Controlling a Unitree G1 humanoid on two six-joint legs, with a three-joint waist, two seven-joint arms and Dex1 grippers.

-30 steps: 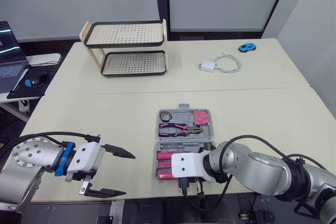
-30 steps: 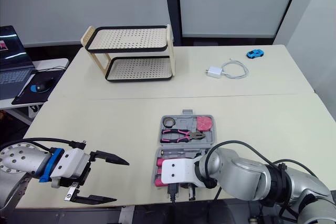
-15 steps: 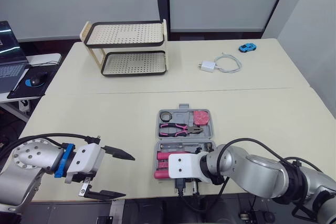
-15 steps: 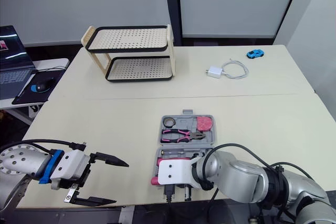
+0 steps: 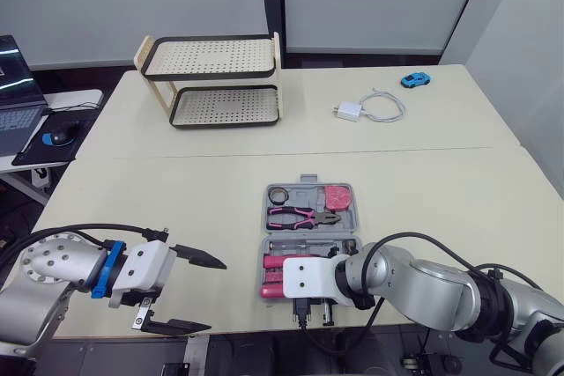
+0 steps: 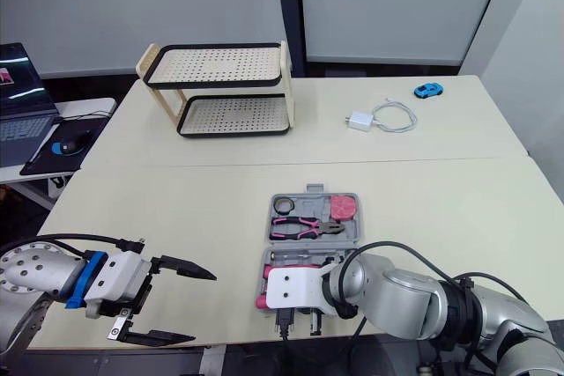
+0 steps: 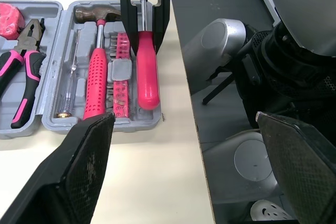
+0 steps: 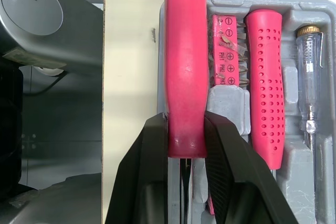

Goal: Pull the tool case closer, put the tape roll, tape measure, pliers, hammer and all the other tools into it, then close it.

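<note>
We see the case (image 5: 310, 184) lying open on the table (image 5: 176, 191), close to its front edge, lid half away from us and the other half toward us. In the lid half sit the tape roll (image 5: 279, 195), the tape measure (image 5: 336, 196) and, just nearer us, the pliers (image 5: 302, 215). Our right gripper (image 8: 185, 129) hangs over the near half of the case, its jaws pinched on the pink handle of a screwdriver (image 8: 185, 51) that lies along the slot at the case's front edge; we cannot tell whether it is fully seated. Next to that slot, going into the case, come the bits (image 8: 227, 51), the hammer (image 7: 97, 72) and a clear tester (image 8: 310, 93). Our left gripper (image 5: 216, 295) hovers off to the left of the case, well apart from it, jaws spread wide and holding nothing. Far behind the case stand a rack (image 5: 211, 81) to the left and a charger (image 5: 349, 111) and a toy car (image 5: 414, 80) to the right; a laptop (image 5: 18, 99) sits far left of the case, off the table.
</note>
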